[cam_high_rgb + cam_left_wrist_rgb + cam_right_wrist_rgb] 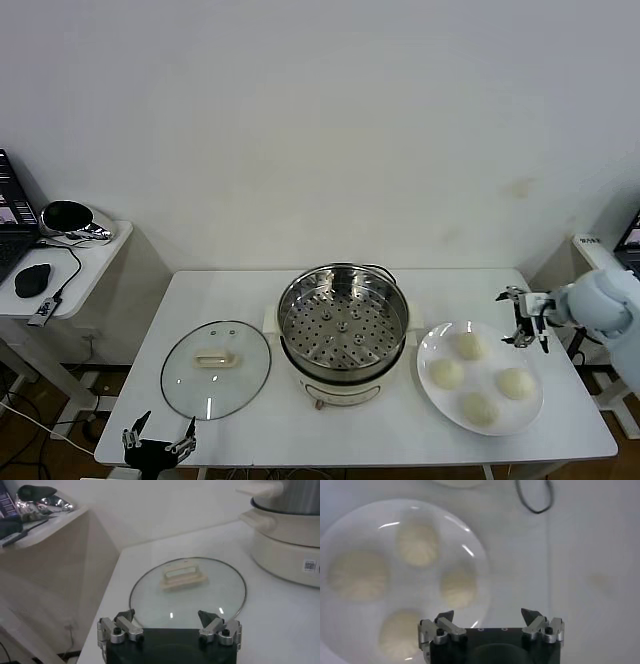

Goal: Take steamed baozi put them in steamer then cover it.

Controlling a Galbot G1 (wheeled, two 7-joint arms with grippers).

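White table against a pale wall; first pick not yet begun, steamer empty.
Left gripper [158,440] idles with jaws spread at the table's near edge, the glass lid [216,367] just beyond at its 1 o'clock. Steamer [343,318] sits centre. Plate [432,349] carries four steamed baozi [470,346]. Right gripper [528,320] hovers released by the plate's far-right rim, nearest bun at its 8 o'clock; next move, likely: shift over that bun, descend, close gently.

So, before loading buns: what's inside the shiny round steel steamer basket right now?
Only the steel steamer basket's own perforated floor shows; no buns inside. The floor hides whatever lies beneath in the white pot base.
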